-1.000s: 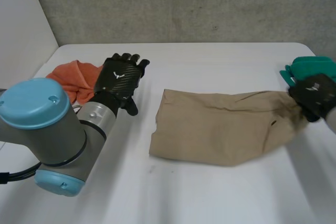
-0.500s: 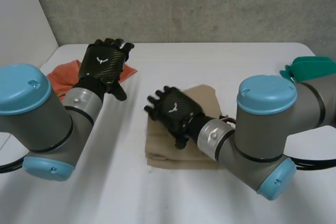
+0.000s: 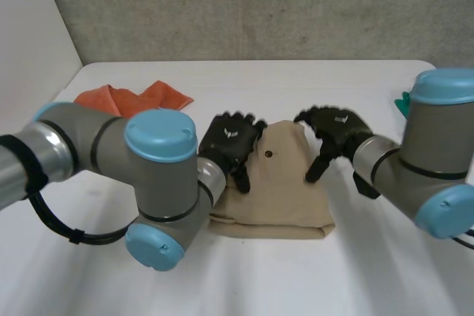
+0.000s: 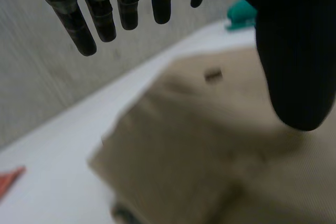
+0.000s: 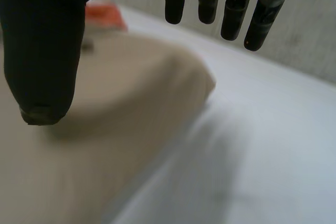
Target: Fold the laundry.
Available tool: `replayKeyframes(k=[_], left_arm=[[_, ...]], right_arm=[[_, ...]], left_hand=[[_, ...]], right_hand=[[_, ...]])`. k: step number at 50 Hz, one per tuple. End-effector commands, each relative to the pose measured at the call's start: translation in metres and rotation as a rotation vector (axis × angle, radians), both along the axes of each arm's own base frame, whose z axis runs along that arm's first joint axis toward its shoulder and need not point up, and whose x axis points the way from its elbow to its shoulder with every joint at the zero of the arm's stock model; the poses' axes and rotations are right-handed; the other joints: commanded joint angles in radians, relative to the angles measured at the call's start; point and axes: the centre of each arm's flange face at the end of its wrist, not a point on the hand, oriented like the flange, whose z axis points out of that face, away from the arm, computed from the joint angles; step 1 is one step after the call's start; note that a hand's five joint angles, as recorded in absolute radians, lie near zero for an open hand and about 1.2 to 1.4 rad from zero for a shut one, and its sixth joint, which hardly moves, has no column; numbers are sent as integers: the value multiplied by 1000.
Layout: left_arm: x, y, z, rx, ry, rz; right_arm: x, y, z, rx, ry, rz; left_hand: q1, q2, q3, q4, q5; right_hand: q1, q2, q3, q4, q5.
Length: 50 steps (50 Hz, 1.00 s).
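Observation:
A tan garment (image 3: 278,186) lies folded into a compact rectangle in the middle of the white table (image 3: 296,94). My left hand (image 3: 229,138) hovers over its left edge with fingers straight, holding nothing; its wrist view has the tan garment (image 4: 210,145) spread below the fingers (image 4: 79,30). My right hand (image 3: 337,127) is open above the garment's right far corner. In the right wrist view the fingers (image 5: 231,14) point past the tan garment's edge (image 5: 131,108), and the thumb hangs over the cloth.
An orange cloth (image 3: 133,98) lies crumpled at the back left of the table. A green cloth (image 3: 404,100) sits at the right edge, partly behind my right arm. Bare table stretches in front of the garment.
The right hand let go of the garment after carrying its right end over to the left, folding it. It then drew back right. The left hand came from the orange cloth to the garment's left edge.

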Motion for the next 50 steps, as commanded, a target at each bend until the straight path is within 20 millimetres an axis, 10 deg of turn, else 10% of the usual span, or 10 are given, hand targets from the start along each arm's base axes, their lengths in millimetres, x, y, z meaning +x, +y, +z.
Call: replayKeyframes(k=[1, 10, 21, 35, 50], left_arm=[[13, -1, -33, 48, -182, 11], [23, -14, -32, 20, -226, 26], [20, -11, 82, -172, 1, -106], [35, -5, 128, -53, 97, -246], [33, -1, 127, -39, 100, -264]], right_arm=[[4, -12, -49, 52, 141, 19], [1, -11, -41, -35, 238, 14], [6, 32, 24, -380, 255, 45], [17, 115, -24, -234, 201, 188], [29, 105, -70, -228, 227, 204]], left_hand=[[18, 3, -6, 1, -16], [9, -6, -15, -8, -25], [12, -3, -12, -5, -22], [35, 20, 11, 19, 2], [29, 14, 6, 13, -4]], right_hand=[[-28, -45, -41, -60, -59], [-28, -45, -41, -60, -59], [-28, -45, -41, -60, -59], [-28, -45, -41, -60, -59], [-28, -45, -41, -60, -59]])
